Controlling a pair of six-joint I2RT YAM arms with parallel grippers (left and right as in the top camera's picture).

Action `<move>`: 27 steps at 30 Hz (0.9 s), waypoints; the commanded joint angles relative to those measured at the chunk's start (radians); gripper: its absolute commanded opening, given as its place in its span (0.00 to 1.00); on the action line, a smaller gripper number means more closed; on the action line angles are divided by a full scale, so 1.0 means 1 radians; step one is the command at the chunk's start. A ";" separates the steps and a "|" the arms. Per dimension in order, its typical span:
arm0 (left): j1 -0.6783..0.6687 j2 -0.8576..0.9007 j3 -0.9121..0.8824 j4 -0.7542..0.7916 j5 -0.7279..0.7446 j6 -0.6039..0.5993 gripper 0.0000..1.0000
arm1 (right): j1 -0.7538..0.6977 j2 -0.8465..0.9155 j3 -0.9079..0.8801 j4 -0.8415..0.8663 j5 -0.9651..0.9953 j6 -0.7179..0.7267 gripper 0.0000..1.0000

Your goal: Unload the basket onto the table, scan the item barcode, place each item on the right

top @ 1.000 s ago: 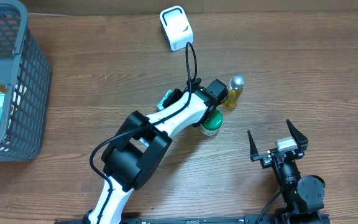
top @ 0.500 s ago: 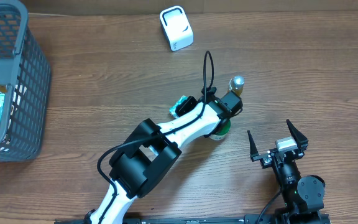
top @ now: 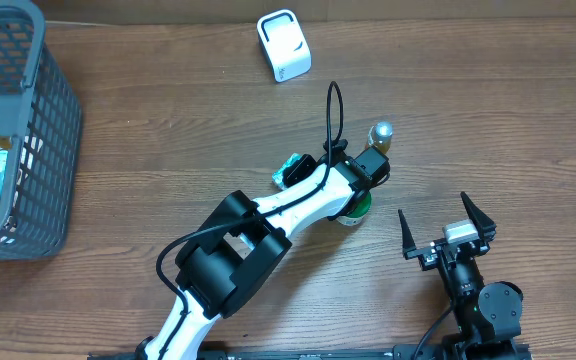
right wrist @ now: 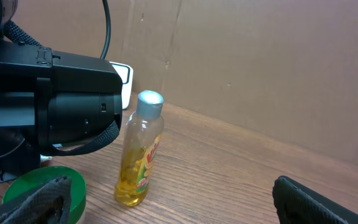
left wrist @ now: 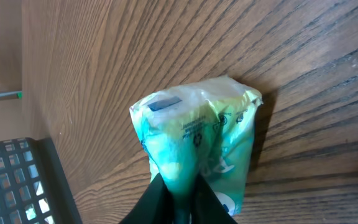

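The left tool (left wrist: pixel 174 190) has swung right, green packet (left wrist: pixel 197 137) pinched at 1 edge, now near the bottle (top: pixel 380 132) — not toward the white scanner (top: pixel 283 45), so no scan yet. Right tool (top: pixel 440 222) stands wide open — empty.

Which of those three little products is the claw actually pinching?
The crinkly teal packet, pinched in the left claw; the yellow bottle and green-lidded jar stand free.
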 commanded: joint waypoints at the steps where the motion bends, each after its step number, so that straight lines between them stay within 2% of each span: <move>1: 0.006 0.011 -0.006 0.005 -0.016 -0.029 0.19 | 0.004 -0.007 -0.011 0.003 0.002 0.004 1.00; 6: 0.006 0.011 -0.005 0.005 -0.013 -0.055 0.26 | 0.004 -0.007 -0.011 0.003 0.002 0.004 1.00; 11: 0.006 0.010 0.013 -0.005 -0.009 -0.080 0.27 | 0.004 -0.007 -0.011 0.002 0.002 0.004 1.00; 14: 0.006 0.008 0.035 -0.019 0.023 -0.096 0.21 | 0.004 -0.007 -0.011 0.003 0.002 0.004 1.00; 17: 0.008 0.008 0.067 -0.037 0.082 -0.096 0.08 | 0.004 -0.007 -0.011 0.002 0.002 0.004 1.00; 19: 0.008 0.008 0.084 -0.049 0.101 -0.096 0.07 | 0.004 -0.007 -0.011 0.003 0.002 0.004 1.00; 27: 0.008 0.008 0.106 -0.083 0.154 -0.095 0.17 | 0.004 -0.007 -0.011 0.003 0.002 0.004 1.00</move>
